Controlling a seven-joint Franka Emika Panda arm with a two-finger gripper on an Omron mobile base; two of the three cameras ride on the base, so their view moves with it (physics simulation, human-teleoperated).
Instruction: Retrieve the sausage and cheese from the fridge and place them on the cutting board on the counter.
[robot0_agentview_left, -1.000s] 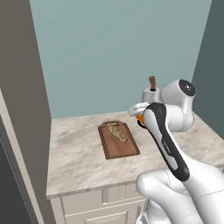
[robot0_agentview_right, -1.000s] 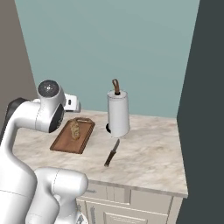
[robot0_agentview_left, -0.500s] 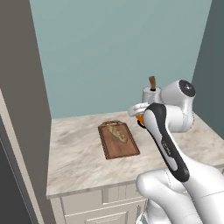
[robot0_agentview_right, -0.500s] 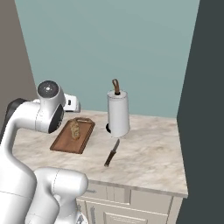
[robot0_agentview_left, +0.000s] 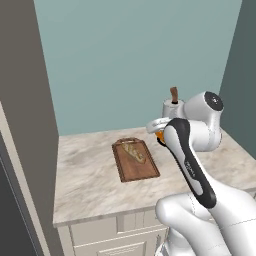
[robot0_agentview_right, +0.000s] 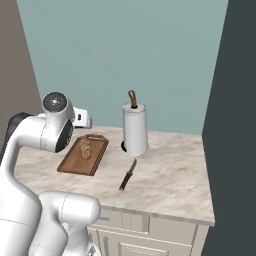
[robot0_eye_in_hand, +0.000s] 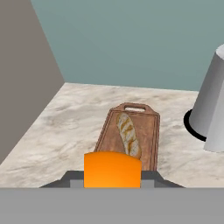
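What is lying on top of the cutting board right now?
One pale, browned sausage lies lengthwise on the cutting board. The orange cheese, held in the pincer, covers the board's near end in the hand view, so anything there cannot be seen.

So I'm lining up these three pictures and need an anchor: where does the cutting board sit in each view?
Left base view: cutting board at centre, on the counter, left of the white arm.
Right base view: board left of centre, left of the paper towel roll.
Hand view: board at centre, beyond the cheese in the tool.
Shared landmark: the paper towel roll, to the board's right.
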